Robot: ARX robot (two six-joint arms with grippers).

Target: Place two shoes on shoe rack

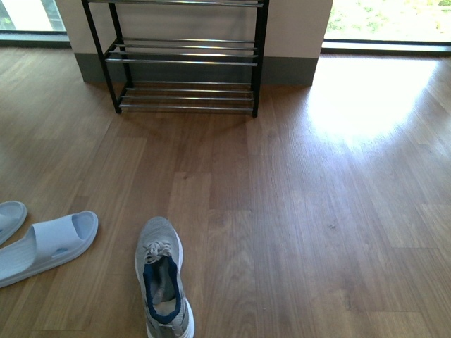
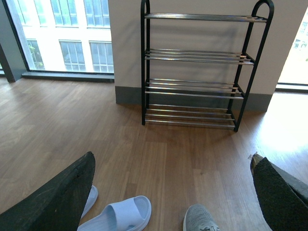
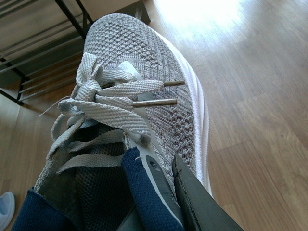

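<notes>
1. The right arm's jaws are clamped on the held sneaker (image 3: 144, 72) at the side of its collar. One dark finger (image 3: 202, 204) presses the outer wall just beside the folded navy lining. The other finger is hidden inside the shoe.
2. The held sneaker's long axis runs straight away from the jaws, toe leading. The toe points toward the lower tiers of the shoe rack (image 1: 184, 60), which stands ahead against the wall. The right arm is outside the front view, so it cannot be told how far the shoe hangs above the floor (image 1: 317, 211).
3. The other sneaker (image 1: 163, 278) lies on the floor, left of centre and well apart from the rack. Its toe also points toward the rack. A pale blue slipper (image 1: 49, 243) lies just beside it.
4. The left arm's jaws are spread wide and hold nothing. Their dark pads (image 2: 53, 202) sit at opposite edges of the left wrist view, and the other sneaker's toe shows low between them. That shoe is likely the left arm's to fetch.
5. No shoe shows on any visible tier, so the task looks less than half done. The coming move probably carries the held sneaker forward, toe first, onto a tier.
</notes>
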